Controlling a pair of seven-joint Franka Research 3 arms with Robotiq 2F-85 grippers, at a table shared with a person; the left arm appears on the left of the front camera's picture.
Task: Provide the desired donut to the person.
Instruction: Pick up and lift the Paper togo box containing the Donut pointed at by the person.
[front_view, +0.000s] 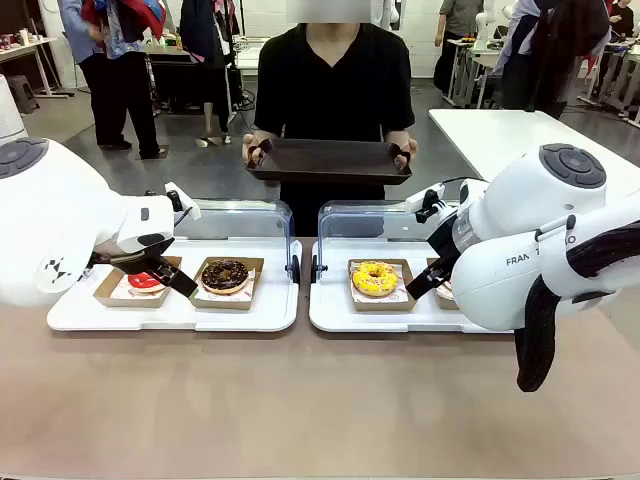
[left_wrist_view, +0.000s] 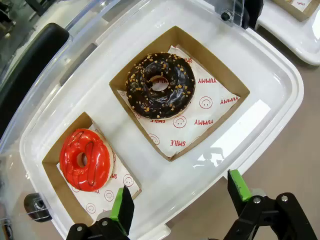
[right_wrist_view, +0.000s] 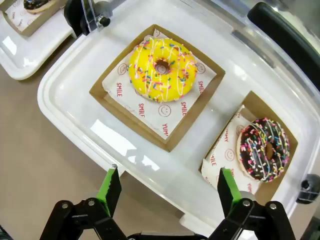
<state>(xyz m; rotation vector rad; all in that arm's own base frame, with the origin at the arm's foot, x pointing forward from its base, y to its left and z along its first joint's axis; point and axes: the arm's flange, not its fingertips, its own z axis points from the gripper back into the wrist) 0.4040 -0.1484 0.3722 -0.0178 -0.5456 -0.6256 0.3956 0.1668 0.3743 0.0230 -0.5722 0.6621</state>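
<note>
Across the brown table (front_view: 300, 400), at the upper centre of the front view, the person (front_view: 335, 80) is standing and holding a dark serving tray (front_view: 330, 160) in front of the body, just beyond the two clear lids (front_view: 240, 220) that are standing open.

Over in the left wrist view, the left gripper (left_wrist_view: 181, 197) is hovering at the bottom edge above the near rim of the left white tray (left_wrist_view: 260, 85). Its jaws are spread wide, the green pads are well apart, and nothing is lying between them. The red glazed donut (left_wrist_view: 85, 160) is sitting at the lower left of that frame. The chocolate donut with nut crumbs (left_wrist_view: 160, 86) is sitting at the upper centre. Each one is resting on printed paper inside its own cardboard box (left_wrist_view: 215, 59).

In the right wrist view, the right gripper (right_wrist_view: 169, 189) is hanging at the bottom edge over the near rim of the right white tray (right_wrist_view: 75, 95). Its jaws are gaping wide too, and they are gripping nothing. The yellow sprinkled donut (right_wrist_view: 162, 69) is lying at the upper centre. The chocolate donut with rainbow sprinkles (right_wrist_view: 264, 149) is lying at the right, and both are boxed in the same way.

All four donuts are sitting in their boxes on the trays. I cannot tell which one the person is wanting.
</note>
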